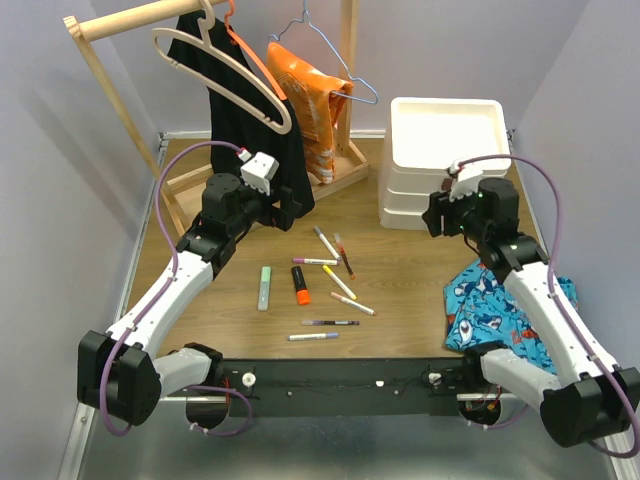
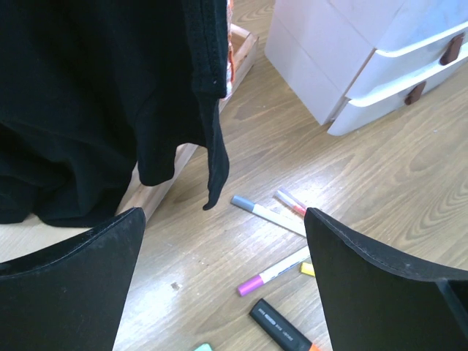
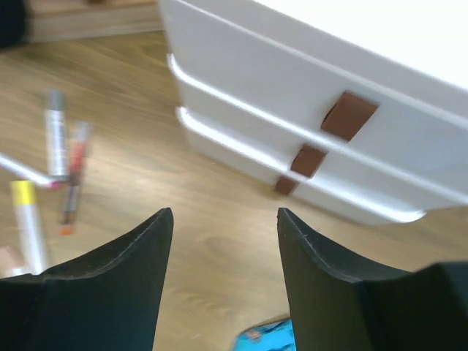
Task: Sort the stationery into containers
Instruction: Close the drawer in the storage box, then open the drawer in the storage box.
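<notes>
Nine pieces of stationery lie loose on the tabletop, so the sorting looks barely begun, if at all. At the left, the left fingers stand spread wide with nothing between them, beside the black garment on the wooden rack and above the scatter. Mid-tabletop, the scatter is a pale green highlighter, an orange highlighter with a black end, and seven thin pens with coloured tips, lying near one another. To the right stands the white drawer unit, its three drawers looking pushed in, nothing showing in its top tray. The right fingers, part open and empty, face its brown pull tabs; every piece is left to move.
</notes>
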Controlling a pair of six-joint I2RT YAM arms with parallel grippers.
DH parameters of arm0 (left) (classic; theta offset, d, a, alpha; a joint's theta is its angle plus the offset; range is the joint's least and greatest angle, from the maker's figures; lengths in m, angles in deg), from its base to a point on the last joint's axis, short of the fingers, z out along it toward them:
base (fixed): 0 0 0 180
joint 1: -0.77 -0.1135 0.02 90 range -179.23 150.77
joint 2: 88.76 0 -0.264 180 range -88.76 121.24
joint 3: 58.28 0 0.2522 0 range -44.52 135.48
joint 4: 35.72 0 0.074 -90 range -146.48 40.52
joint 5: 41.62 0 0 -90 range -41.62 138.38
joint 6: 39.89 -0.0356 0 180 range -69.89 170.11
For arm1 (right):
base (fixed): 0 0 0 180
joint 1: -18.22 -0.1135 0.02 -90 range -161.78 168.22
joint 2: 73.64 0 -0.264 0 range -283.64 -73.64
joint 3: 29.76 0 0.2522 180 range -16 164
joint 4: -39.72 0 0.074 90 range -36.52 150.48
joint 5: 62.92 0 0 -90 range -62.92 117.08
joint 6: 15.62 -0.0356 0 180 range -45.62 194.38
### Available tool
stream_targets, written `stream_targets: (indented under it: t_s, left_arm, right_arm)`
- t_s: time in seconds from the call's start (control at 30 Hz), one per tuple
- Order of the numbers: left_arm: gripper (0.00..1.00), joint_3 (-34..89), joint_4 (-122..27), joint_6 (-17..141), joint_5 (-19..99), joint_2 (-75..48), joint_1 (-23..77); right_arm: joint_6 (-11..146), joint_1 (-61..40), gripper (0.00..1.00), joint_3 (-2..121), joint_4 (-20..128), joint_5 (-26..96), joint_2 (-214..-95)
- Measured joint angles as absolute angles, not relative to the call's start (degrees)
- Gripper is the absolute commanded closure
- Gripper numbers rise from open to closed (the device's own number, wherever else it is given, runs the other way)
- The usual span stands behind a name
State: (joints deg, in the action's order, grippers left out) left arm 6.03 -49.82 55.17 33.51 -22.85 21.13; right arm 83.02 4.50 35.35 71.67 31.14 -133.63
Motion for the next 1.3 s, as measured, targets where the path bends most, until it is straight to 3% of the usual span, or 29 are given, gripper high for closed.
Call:
stream_targets:
  t_s: [0.3,1.07,1.23,1.3]
  left_arm:
    - [0.01,6.62,-49.47,56.86,32.31,-21.13,21.2]
    - [0.01,7.32,-49.45,56.6,32.33,-20.01,21.48]
    - [0.01,7.32,-49.42,56.6,32.33,-19.94,21.48]
    - [0.01,7.32,-49.32,56.6,32.33,-19.94,21.48]
  right_arm:
    - [65.91,17.38,0.4,39.66,77.12,38.06,-136.95]
    - [67.55,17.57,0.43,44.01,66.73,35.4,-149.11]
    - [67.76,17.57,0.48,44.71,66.52,35.31,-150.35]
    - [67.76,17.57,0.58,44.9,66.65,35.2,-150.5]
